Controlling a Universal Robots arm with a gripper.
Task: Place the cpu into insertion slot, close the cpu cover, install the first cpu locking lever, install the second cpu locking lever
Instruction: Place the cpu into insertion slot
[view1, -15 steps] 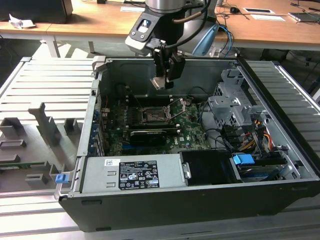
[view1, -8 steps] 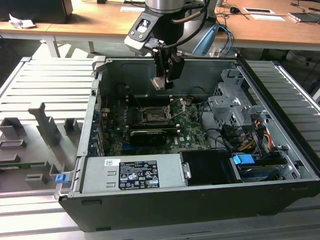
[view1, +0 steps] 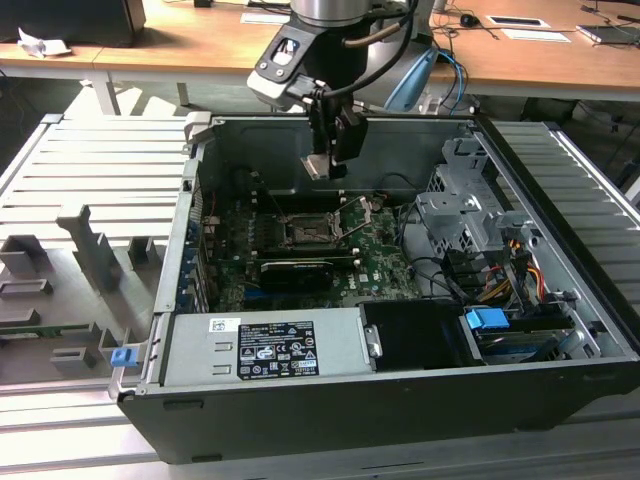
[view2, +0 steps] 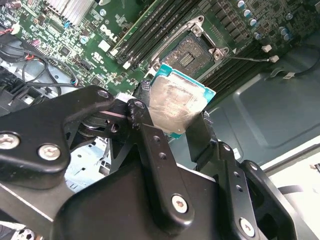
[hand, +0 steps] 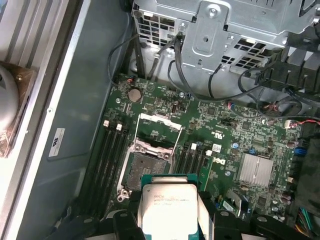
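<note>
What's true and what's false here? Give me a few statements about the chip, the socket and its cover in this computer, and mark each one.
1. The tool grips the cpu between its fingers. True.
2. The cpu sits in the insertion slot. False: the tool holds it above the motherboard, and the slot is empty.
3. The cpu cover is shut over the slot. False: it is swung up and open.
4. The computer case lies open with the motherboard exposed. True.
</note>
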